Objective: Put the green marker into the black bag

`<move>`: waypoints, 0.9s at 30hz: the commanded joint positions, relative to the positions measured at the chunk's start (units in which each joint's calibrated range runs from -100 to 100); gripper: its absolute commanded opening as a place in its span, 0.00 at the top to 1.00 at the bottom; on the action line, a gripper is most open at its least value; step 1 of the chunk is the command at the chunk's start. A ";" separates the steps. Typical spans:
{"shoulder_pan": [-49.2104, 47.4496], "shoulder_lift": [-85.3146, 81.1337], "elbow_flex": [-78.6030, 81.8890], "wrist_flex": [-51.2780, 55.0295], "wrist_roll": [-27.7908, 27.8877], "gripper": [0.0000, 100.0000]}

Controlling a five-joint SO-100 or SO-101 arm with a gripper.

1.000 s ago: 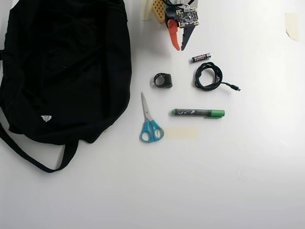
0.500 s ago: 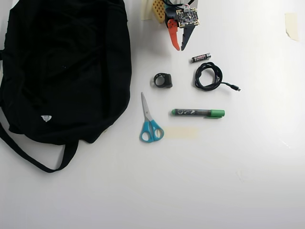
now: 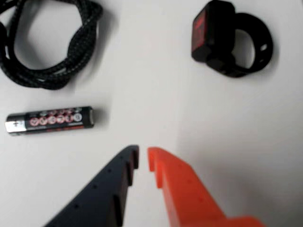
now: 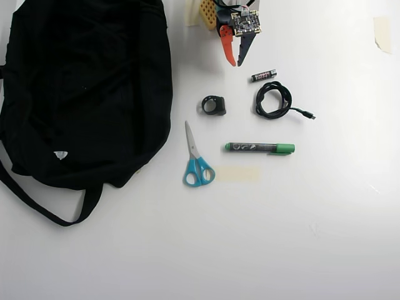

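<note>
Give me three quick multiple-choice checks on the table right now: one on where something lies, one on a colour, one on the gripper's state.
1. In the overhead view, the green marker lies
A. inside the black bag
B. right of the scissors
C. between the gripper's fingers

2. The scissors' handles are
A. blue
B. red
C. yellow

3. The gripper is
A. clamped on the battery
B. nearly closed and empty
C. wide open over the cable

Answers:
1. B: the marker lies flat on the white table, right of the scissors and well clear of the bag.
2. A: both loops are blue in the overhead view.
3. B: the wrist view shows only a thin gap between the tips, nothing in it, and the battery lies apart to the left.
</note>
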 commanded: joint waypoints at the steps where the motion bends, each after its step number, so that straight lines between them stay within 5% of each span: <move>1: 0.17 -0.50 0.83 0.18 -0.34 0.98; 21: -0.50 0.08 0.65 -0.25 -0.39 0.98; 27: -0.50 0.25 -0.52 -12.82 -0.13 0.98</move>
